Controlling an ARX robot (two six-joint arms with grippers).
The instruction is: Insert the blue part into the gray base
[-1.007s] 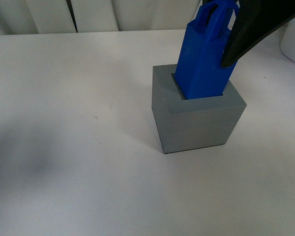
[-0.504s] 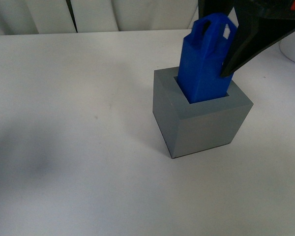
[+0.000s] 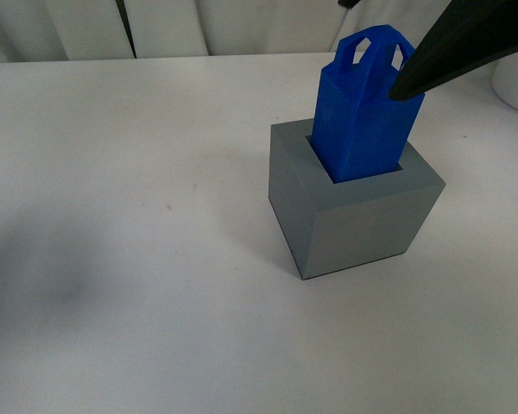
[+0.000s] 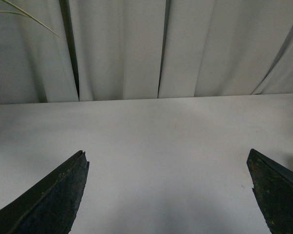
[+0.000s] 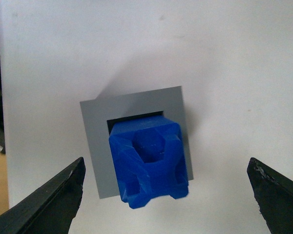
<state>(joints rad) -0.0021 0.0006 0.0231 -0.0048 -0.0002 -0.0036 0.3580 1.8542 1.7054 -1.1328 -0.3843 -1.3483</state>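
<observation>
Bright blue plastic block (image 3: 363, 121) seated in matte gray cube base (image 3: 363, 224), 3 o'clock on white counter (image 3: 138, 216). Right jaws spread clear of it; left jaws apart.

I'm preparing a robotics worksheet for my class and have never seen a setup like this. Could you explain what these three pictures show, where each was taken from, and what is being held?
This is a two-armed robot working at a white table. The front view comes from a camera on its body, looking ahead. It shows a blue part standing, loop end up, in the square recess of a gray base. The dark shape at the top right is a finger of the right arm.

The other two pictures come from cameras on the wrists. The right gripper looks straight down on the blue part, its two dark fingers spread wide on either side, touching nothing. The left gripper is also open, above the table, facing pale curtains. So nothing is held.
</observation>
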